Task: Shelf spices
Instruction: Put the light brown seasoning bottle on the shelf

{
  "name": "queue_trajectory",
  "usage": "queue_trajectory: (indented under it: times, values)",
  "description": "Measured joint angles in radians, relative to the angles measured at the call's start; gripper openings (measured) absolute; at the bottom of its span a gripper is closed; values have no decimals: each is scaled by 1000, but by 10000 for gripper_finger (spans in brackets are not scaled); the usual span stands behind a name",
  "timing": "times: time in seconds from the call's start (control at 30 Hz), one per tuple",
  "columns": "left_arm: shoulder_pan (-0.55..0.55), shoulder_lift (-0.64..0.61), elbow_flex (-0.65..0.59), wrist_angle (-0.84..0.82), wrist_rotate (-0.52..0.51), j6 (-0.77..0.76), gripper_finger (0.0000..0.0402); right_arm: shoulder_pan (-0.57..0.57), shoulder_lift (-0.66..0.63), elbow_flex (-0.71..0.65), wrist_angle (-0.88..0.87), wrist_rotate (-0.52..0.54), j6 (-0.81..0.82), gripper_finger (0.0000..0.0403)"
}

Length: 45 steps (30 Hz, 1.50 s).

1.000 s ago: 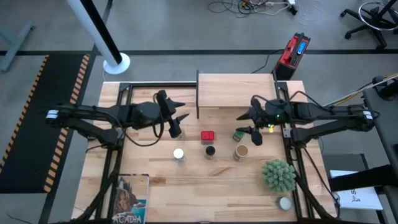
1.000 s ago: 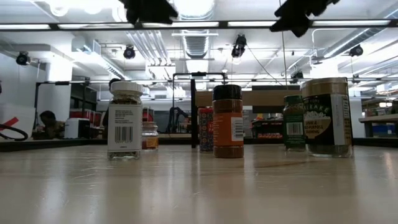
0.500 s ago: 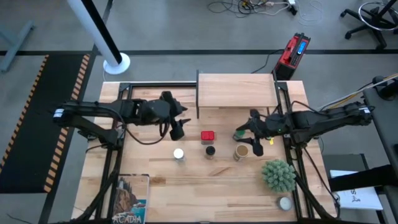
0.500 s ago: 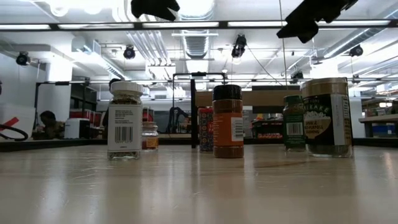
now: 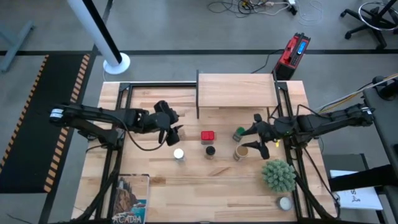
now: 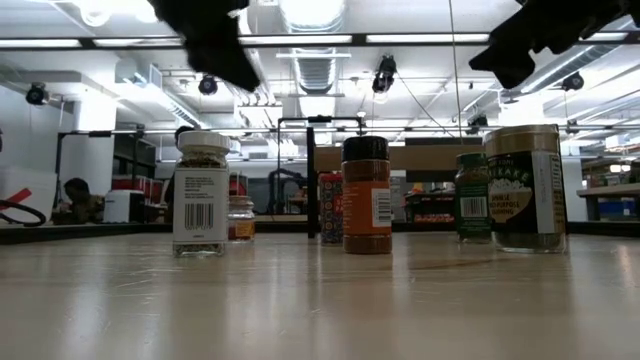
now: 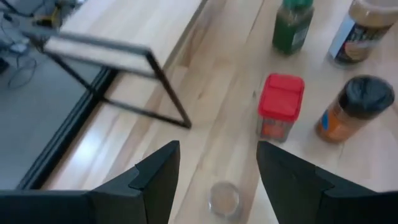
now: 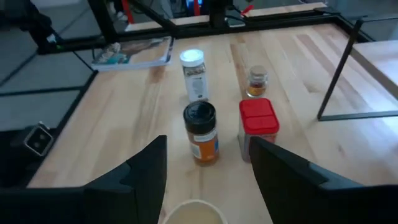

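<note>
The spices stand mid-table in front of the shelf [image 5: 236,91]: a red square tin [image 5: 208,135], a black-lidded jar [image 5: 210,150], a white-lidded jar [image 5: 179,154], a tan cylinder [image 5: 241,151] and a green-lidded jar [image 5: 239,133]. A small grey-lidded jar [image 7: 225,198] stands below my left gripper [image 7: 217,155], which is open and above it. My right gripper [image 8: 208,146] is open above the tan cylinder [image 8: 189,213]. In the low view both grippers hang above the jar tops.
A spiky green plant [image 5: 278,174] and a flat white round tin [image 5: 285,203] stand at the near right. A picture book [image 5: 130,198] lies at the near left. Dark frame rails [image 5: 111,168] run along both table sides.
Both grippers have come down toward the spices. My left gripper has moved toward the near edge, over the small grey-lidded jar. My right gripper has moved toward the near edge, over the tan cylinder. No spice has moved.
</note>
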Motion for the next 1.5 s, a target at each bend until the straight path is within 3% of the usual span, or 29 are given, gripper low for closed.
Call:
queue_trajectory:
  times: [0.47,1.0,1.5]
  values:
    - [5,-31,-3,-58,59,-95,204,0,44,-12,75,-15,3,204]
    - [13,-24,85,-140,78,-158,204,0,237,22,101,-15,-7,204]
    - [27,-15,94,-286,116,-189,204,0,250,39,104,-14,-4,204]
